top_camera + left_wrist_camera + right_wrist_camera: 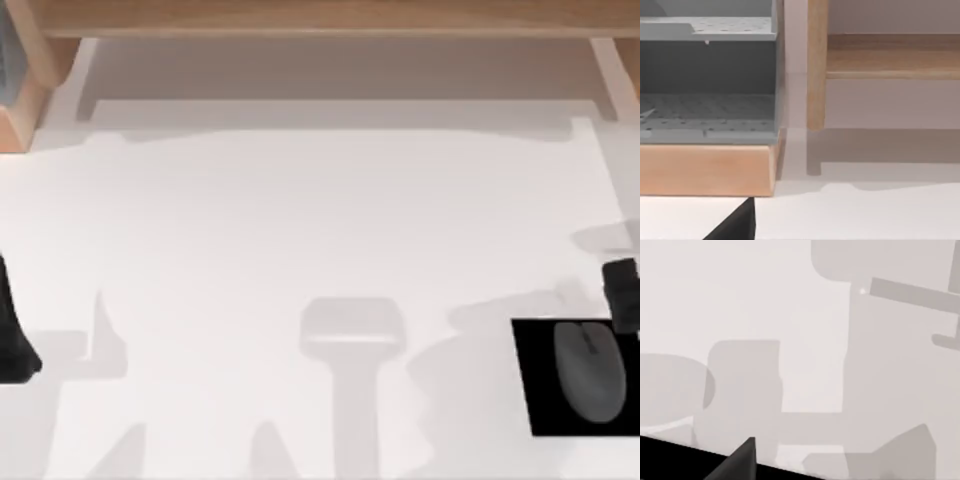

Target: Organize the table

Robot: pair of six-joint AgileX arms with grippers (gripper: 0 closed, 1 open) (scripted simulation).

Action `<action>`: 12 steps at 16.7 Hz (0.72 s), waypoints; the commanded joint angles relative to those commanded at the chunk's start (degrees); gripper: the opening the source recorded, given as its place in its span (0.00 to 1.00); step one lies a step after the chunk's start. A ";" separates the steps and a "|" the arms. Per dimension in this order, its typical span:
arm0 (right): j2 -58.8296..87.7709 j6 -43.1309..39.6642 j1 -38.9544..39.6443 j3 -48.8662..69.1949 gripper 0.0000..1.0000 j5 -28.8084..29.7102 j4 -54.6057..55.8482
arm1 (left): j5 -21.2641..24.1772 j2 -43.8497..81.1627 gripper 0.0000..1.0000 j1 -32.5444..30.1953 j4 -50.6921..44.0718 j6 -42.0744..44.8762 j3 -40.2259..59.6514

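Grey mouse (590, 370) sits on black mouse pad (540, 400), table (300, 220) right side. R gripper (622, 292) just beside pad, L gripper (12, 340) at left edge; grip state of both: cannot tell.

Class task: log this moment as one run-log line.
mouse: on mouse pad | right claw: beside pad | left claw: table's left edge

A mouse (590, 370) lies on a pad (535, 400) at the table's (300, 230) right edge; a shelf (320, 15) runs along the back, a rack (707, 75) at back left
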 joint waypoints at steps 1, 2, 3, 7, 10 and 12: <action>-0.08 -3.30 -2.60 -1.79 1.00 -1.07 4.07 | 0.00 0.00 1.00 0.00 0.00 0.00 0.00; 0.00 -6.69 -5.27 -3.58 1.00 -2.19 8.32 | 0.00 0.00 1.00 0.00 0.00 0.00 0.00; 0.20 -10.11 -7.95 -5.33 1.00 -3.33 12.67 | 0.00 0.00 1.00 0.00 0.00 0.00 0.00; 2.30 -24.16 -18.34 -11.60 1.00 -8.16 30.88 | 0.00 0.00 1.00 0.00 0.00 0.00 0.00; 5.54 -34.85 -25.01 -14.94 1.00 -11.97 44.91 | 0.00 0.00 1.00 0.00 0.00 0.00 0.00; 8.50 -41.93 -28.67 -16.39 1.00 -14.48 54.11 | 0.00 0.00 1.00 0.00 0.00 0.00 0.00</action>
